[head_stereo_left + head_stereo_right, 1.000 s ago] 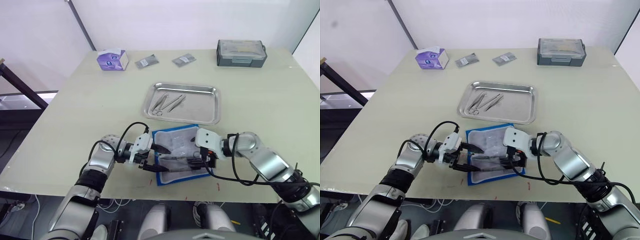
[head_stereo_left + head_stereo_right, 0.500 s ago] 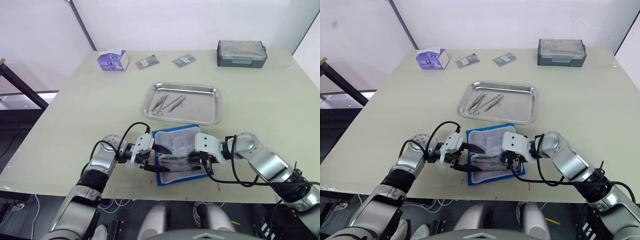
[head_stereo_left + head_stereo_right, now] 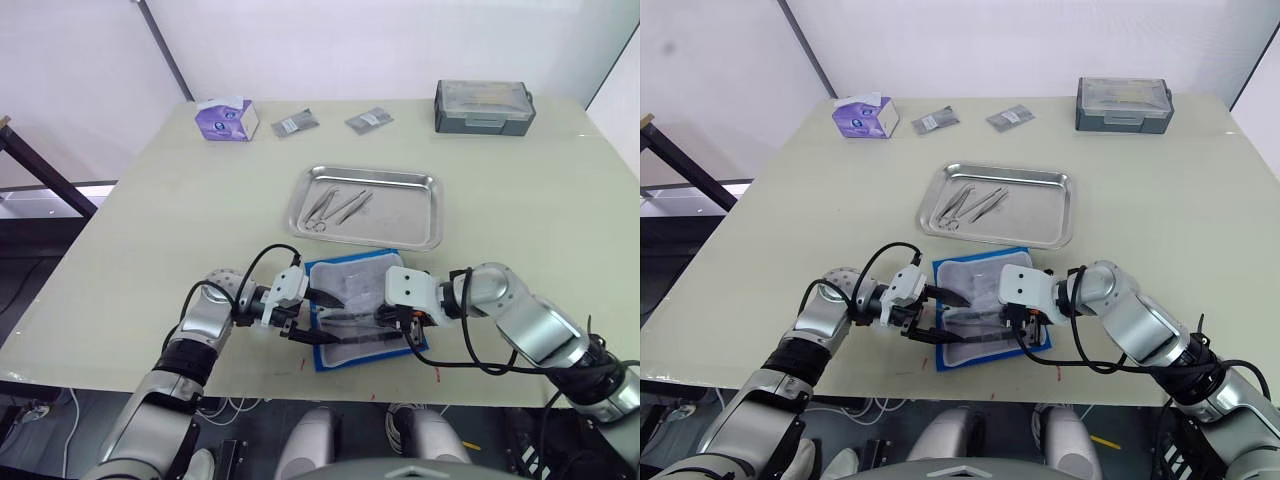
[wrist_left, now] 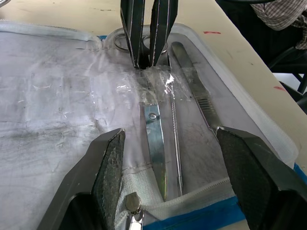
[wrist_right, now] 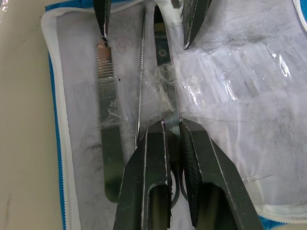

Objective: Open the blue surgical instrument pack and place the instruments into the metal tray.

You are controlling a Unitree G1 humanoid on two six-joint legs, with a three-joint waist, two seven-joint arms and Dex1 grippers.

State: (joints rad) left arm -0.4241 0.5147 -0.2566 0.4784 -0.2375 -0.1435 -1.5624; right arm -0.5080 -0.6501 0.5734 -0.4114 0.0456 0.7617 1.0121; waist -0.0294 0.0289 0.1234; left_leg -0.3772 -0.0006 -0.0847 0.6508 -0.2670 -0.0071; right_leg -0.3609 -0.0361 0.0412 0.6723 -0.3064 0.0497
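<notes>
Blue surgical instrument pack (image 3: 358,310), a flat fold-over pouch, lies open on the beige table (image 3: 150,220) just in front of the shallow shiny steel tray (image 3: 420,200), clear plastic lining facing up.

Change over the last second: the right gripper (image 5: 173,132) has closed over the right half of the pouch, shifting only slightly. The two black fingers are now closed to a narrow gap around the handle end of the silvery scissors (image 4: 154,139), which remain under the plastic retaining strip. The left gripper (image 4: 165,158) has not moved; its fingers are spread wide at the pouch's left edge, hovering low over the lining with nothing gripped.

Meaning for the task: the pouch is already open and three slim tools (image 3: 335,205) lie in the tray. Judged from this, extraction of the next instrument is beginning, and the scissors must be drawn lengthwise out of the strip.

Materials:
- Lining: wrinkled, glossy, translucent film with a white stitched hem and blue border; likely to lift with the tool.
- Remaining instruments: scissors with pivot screw, a thin wire-like probe (image 5: 141,72), and a flat ridged handle (image 5: 106,96), all hard polished metal and probably slippery.
- Finger pads (image 5: 192,158): textured black rubber.
</notes>
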